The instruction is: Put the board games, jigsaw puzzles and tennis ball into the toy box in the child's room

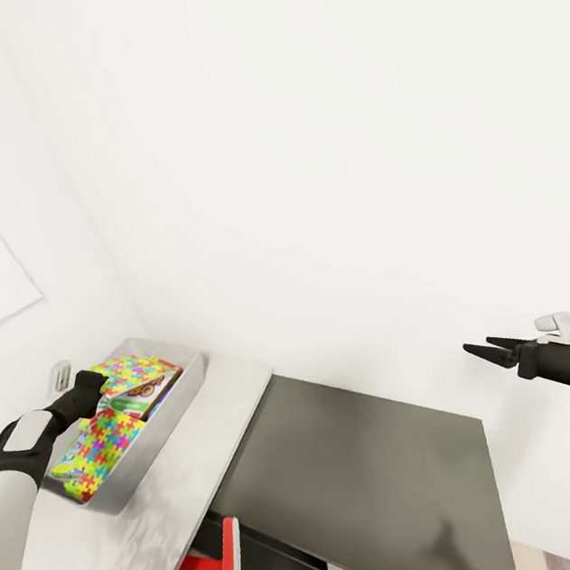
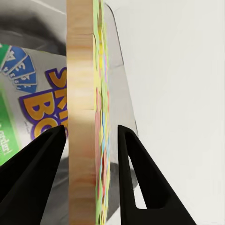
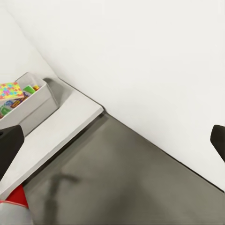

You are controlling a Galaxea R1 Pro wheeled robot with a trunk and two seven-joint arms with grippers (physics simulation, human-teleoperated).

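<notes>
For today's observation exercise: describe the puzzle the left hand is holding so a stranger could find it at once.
Find the pale grey desk top by the white wall; on it sits a shallow light-grey bin. The thin multicoloured jigsaw square tilted over its far end is clamped by the left hand.

Child's room, toy box (image 1: 191,369) of puzzles, white walls

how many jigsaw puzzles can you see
2, both in the toy box: one jigsaw puzzle at its near end, the other puzzle between the left end effector fingers. Boxes may hide more.
</notes>
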